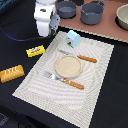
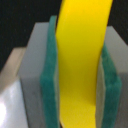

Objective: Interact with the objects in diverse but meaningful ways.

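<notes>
Exterior view: the white hand (image 1: 45, 31) hangs over the dark bench (image 1: 15, 52) near the striped placemat (image 1: 95, 75); its fingers are hidden, so its grip cannot be told here. The flat yellow box (image 1: 35, 50) and the bread loaf (image 1: 11, 73) lie on the bench, the pale blue carton (image 1: 73, 38) stands on the mat.

Wrist view: the green pads (image 2: 49, 85) are clamped on a smooth, curved yellow banana (image 2: 82, 55), touching both its sides.
</notes>
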